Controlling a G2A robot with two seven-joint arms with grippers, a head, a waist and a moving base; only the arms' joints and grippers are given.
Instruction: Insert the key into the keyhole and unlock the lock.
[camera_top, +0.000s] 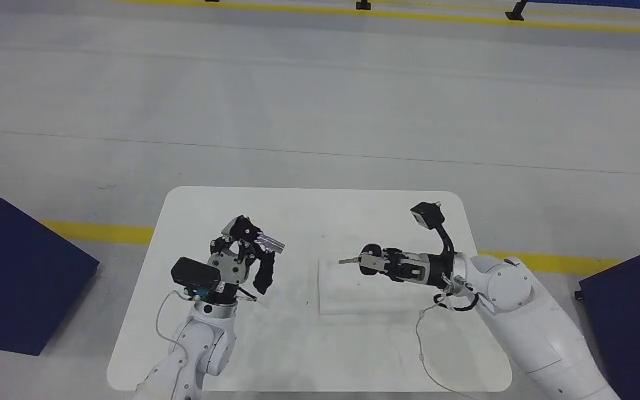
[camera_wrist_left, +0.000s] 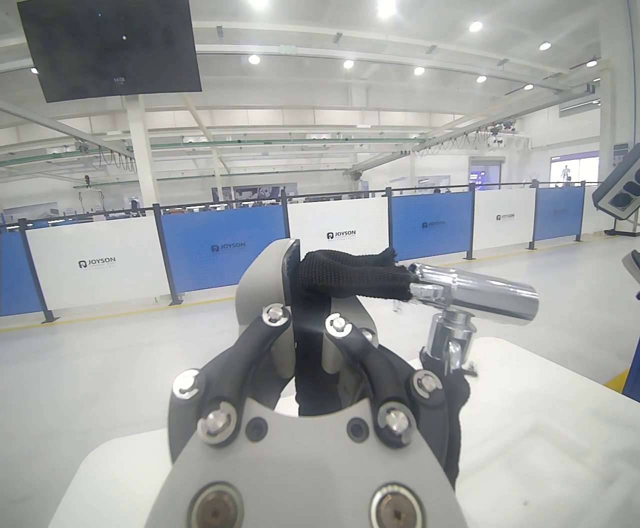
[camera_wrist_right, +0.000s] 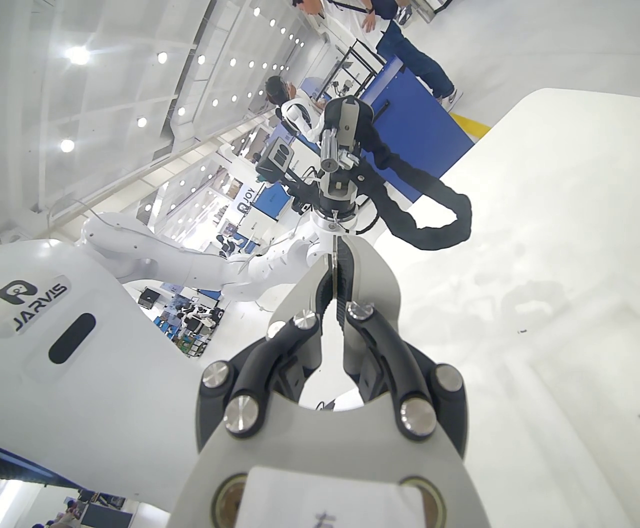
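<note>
the left gripper (camera_wrist_left: 310, 292) pinches the black sleeved cable (camera_wrist_left: 350, 282) of the lock (camera_wrist_left: 480, 300), holding it above the table (camera_top: 300, 210). the right gripper (camera_wrist_right: 336, 272) is pressed tight on the key (camera_wrist_right: 333, 242) — its blade points at the keyhole (camera_wrist_right: 327, 164), nearly in line with the chrome cylinder's long axis, well apart. closing that gap looks like the right arm's job.

Factory hall: blue/white barrier panels (camera_wrist_left: 225, 250), high ceiling w/ lights (camera_wrist_left: 348, 64).
</note>
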